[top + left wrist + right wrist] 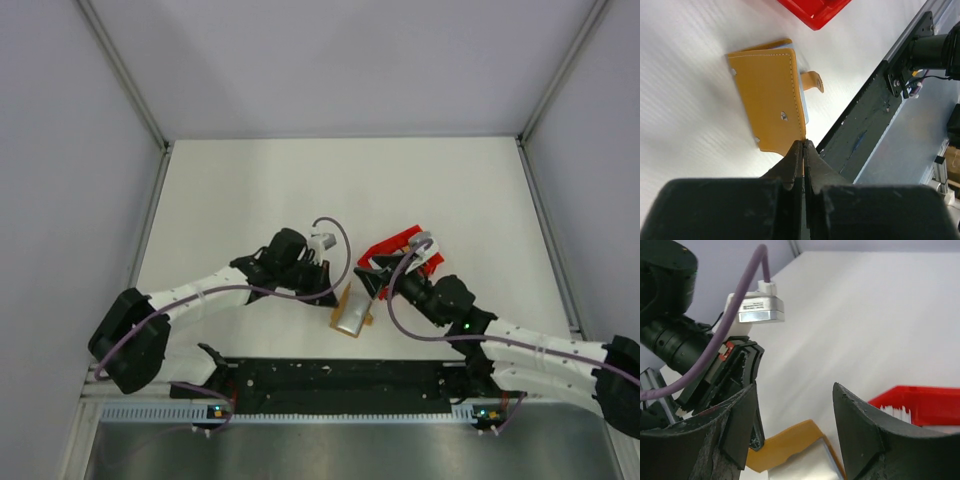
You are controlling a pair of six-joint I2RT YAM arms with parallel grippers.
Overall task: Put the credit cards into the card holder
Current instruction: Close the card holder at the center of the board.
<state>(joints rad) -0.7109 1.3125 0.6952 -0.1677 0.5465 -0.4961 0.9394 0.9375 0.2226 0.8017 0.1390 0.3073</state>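
The orange-brown card holder [347, 297] lies on the white table between both arms, its small tab [815, 80] sticking out on one side. A grey-white credit card [352, 320] sits in it, its pale face [805, 467] showing under the flap and a light edge [802, 102] peeking out. My left gripper [804, 145] is shut on the holder's near corner, pinching the leather edge. My right gripper [794, 390] hangs open just above the holder [785, 445], with nothing between its fingers [860, 435].
A red raised-rim tray [405, 245] stands right behind the right gripper, its rim [920, 402] close to the right finger. The left arm's wrist and camera [757, 307] crowd in from the left. The black base rail [865, 135] runs along the near edge.
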